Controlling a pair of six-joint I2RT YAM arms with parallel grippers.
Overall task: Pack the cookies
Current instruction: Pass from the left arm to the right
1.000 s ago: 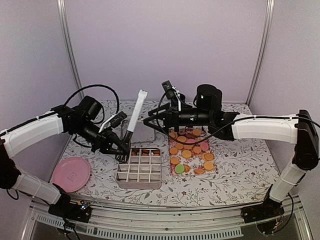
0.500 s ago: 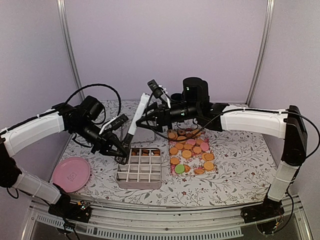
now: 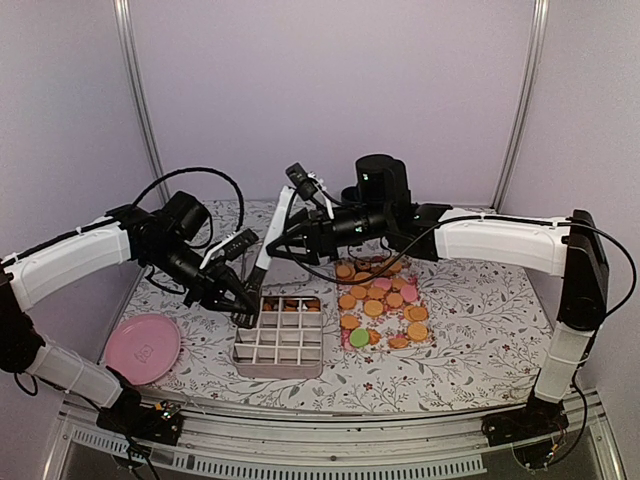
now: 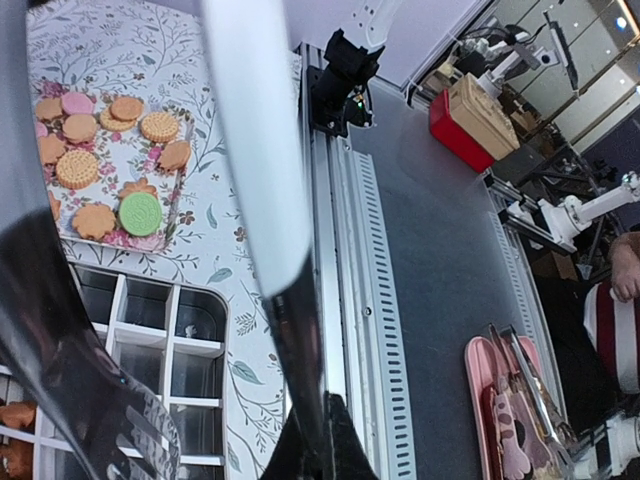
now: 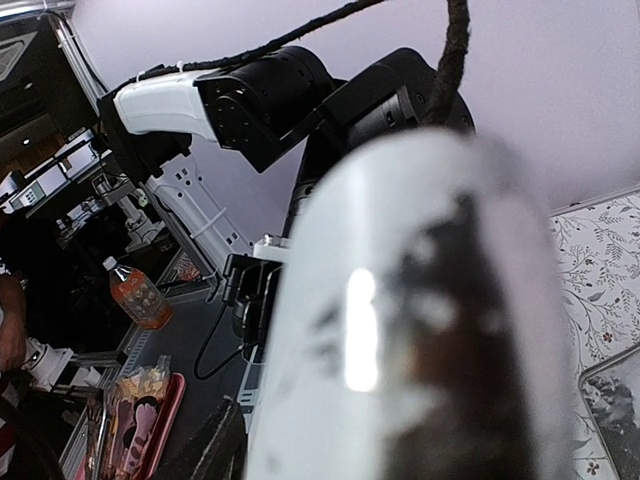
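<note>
The cookies (image 3: 378,298), mostly orange with a few pink and one green (image 3: 359,337), lie on a floral sheet right of a white compartment box (image 3: 280,345). They also show in the left wrist view (image 4: 100,165). Some orange cookies sit in the box's back row (image 3: 285,303). My left gripper (image 3: 243,315) is at the box's back left corner, shut on the black end of a long tool (image 3: 275,222) with a white upper end. In the left wrist view the tool (image 4: 255,150) runs up from the left gripper (image 4: 325,445). My right gripper (image 3: 272,240) is against the tool's white part. The tool (image 5: 420,320) fills the middle of the right wrist view, and one finger shows at the lower left.
A pink plate (image 3: 143,347) lies at the front left. A clear container (image 3: 292,265) stands just behind the box. The table's front rail (image 4: 345,200) runs beside the box. Both arms reach over the table's middle.
My right gripper has moved left a little, beside the white part of the tool. The left arm and the tool have hardly moved.
</note>
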